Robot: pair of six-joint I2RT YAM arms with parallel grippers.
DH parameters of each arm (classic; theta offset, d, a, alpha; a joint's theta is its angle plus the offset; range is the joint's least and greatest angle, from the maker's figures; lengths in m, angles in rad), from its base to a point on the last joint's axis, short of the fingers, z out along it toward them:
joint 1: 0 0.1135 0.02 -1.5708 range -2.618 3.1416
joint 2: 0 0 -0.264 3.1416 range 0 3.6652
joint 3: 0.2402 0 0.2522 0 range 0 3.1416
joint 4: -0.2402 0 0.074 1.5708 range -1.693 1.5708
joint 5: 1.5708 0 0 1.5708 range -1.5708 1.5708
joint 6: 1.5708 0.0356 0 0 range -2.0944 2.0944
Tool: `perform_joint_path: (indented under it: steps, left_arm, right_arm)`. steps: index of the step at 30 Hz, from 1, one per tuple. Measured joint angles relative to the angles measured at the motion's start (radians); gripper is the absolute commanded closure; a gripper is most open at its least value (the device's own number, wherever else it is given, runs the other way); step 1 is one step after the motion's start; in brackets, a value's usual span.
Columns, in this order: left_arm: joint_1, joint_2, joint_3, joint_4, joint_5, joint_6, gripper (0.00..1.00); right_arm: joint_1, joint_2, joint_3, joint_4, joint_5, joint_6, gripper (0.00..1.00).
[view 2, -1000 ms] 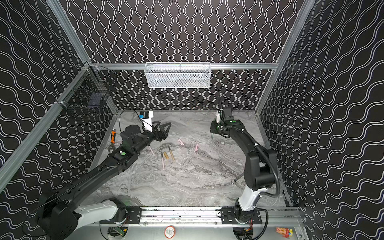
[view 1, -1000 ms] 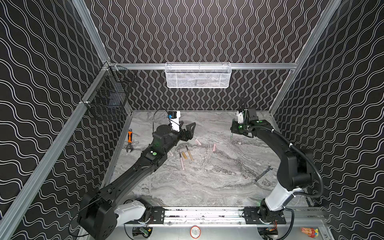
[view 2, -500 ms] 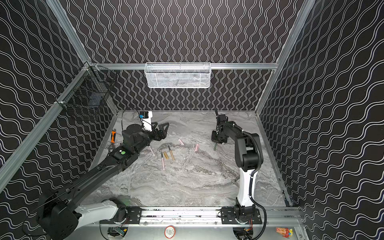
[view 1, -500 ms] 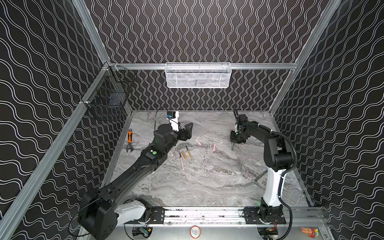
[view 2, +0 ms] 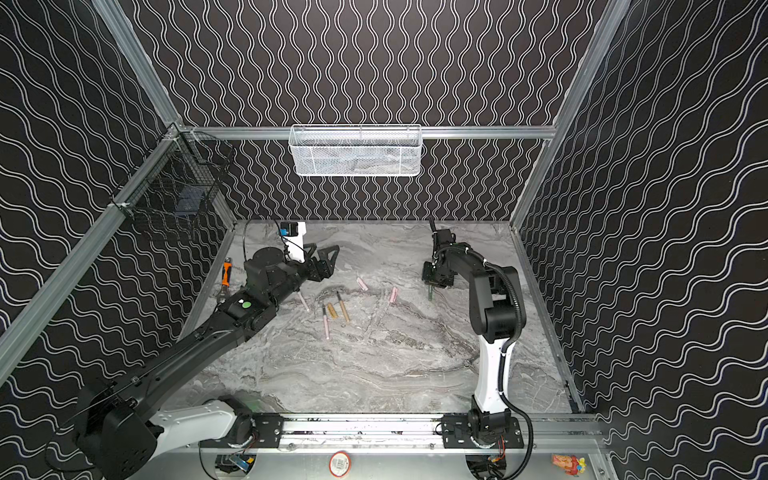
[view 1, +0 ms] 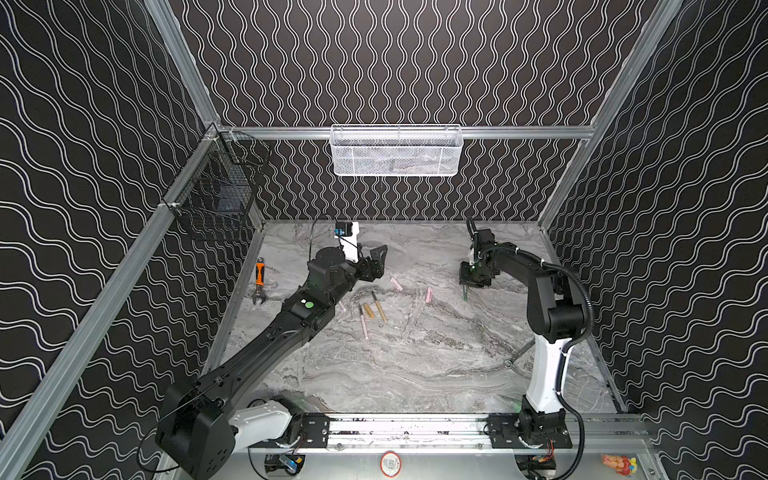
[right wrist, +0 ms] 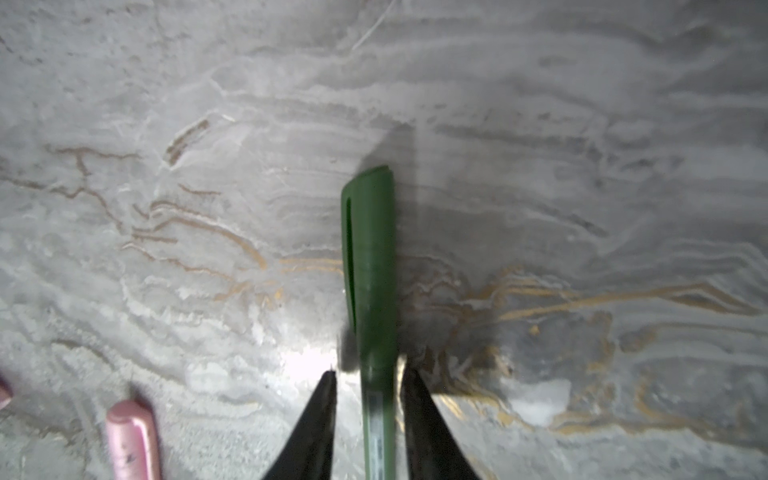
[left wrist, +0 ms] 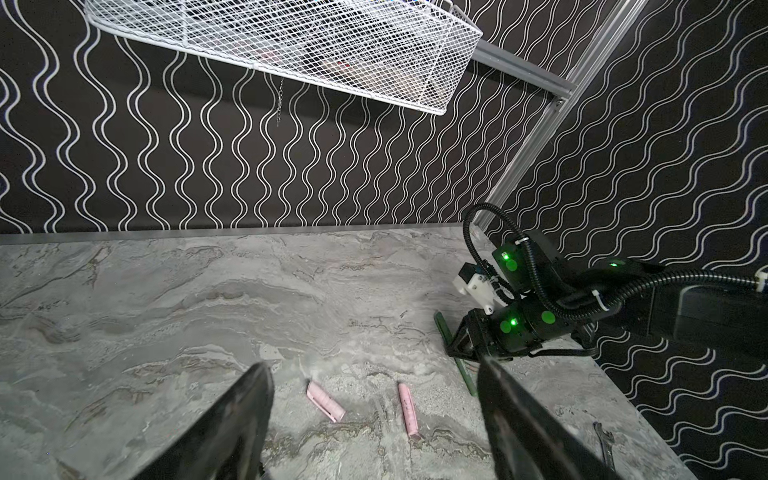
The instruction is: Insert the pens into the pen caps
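Dark green plastic runs up the middle of my right wrist view: the dark green pen (right wrist: pixel 376 428) already wears its dark green cap (right wrist: pixel 369 232) and lies on the marbled tabletop (right wrist: pixel 166 124), well apart from the other pieces. The right gripper (right wrist: pixel 370 374) straddles the barrel with its jaws slightly parted. A sliver of table shows on one side, so I read it as not pinching (the pair looks finished and parked out of the way). My left gripper (left wrist: pixel 372 365) hangs wide open and empty above the two pale pink caps (left wrist: pixel 326 401), poised, I judge, for the next pick. A pale pink pen (view 1: pixel 363 322), the gold-tan pen (view 1: pixel 379 311) and the gold-tan cap (view 1: pixel 368 310) lie loose and unjoined just beside the left arm.
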State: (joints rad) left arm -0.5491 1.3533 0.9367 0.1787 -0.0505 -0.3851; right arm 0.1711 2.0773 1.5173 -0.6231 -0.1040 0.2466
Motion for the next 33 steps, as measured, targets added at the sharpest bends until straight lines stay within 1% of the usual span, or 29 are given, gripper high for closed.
perform_joint_path:
  steps: [3, 6, 9, 12, 14, 16, 20, 24, 26, 33]
  left_arm:
    - [0.0, 0.0, 0.002, -0.005, -0.002, 0.001, 0.2]
    - [0.0, 0.0, 0.005, -0.019, -0.031, 0.0, 0.19]
    - [0.0, -0.002, 0.014, -0.051, -0.097, -0.001, 0.19]
    - [0.001, -0.009, 0.026, -0.103, -0.2, -0.005, 0.18]
    - [0.005, -0.014, 0.039, -0.138, -0.278, -0.011, 0.18]
    - [0.015, -0.021, 0.048, -0.167, -0.336, -0.02, 0.17]
    - [0.048, -0.047, 0.052, -0.204, -0.436, -0.033, 0.16]
    - [0.056, -0.067, 0.045, -0.208, -0.504, -0.027, 0.15]
    - [0.065, -0.073, 0.045, -0.211, -0.528, -0.024, 0.15]
    - [0.082, -0.098, 0.045, -0.22, -0.539, -0.024, 0.15]
  right_arm:
    - [0.011, -0.063, 0.016, -0.023, 0.014, 0.004, 0.59]
    - [0.045, -0.143, 0.032, -0.028, 0.065, 0.009, 0.58]
    - [0.135, -0.224, 0.024, -0.024, 0.122, 0.031, 0.6]
    - [0.288, -0.255, 0.003, -0.006, 0.151, 0.06, 0.63]
    - [0.402, -0.239, 0.001, 0.003, 0.154, 0.087, 0.63]
    - [0.49, -0.202, 0.017, 0.02, 0.15, 0.11, 0.64]
    - [0.591, -0.071, 0.104, 0.046, 0.163, 0.146, 0.65]
    - [0.659, 0.014, 0.169, 0.079, 0.169, 0.163, 0.71]
    - [0.681, 0.05, 0.185, 0.099, 0.159, 0.164, 0.72]
    - [0.718, 0.132, 0.224, 0.124, 0.142, 0.151, 0.72]
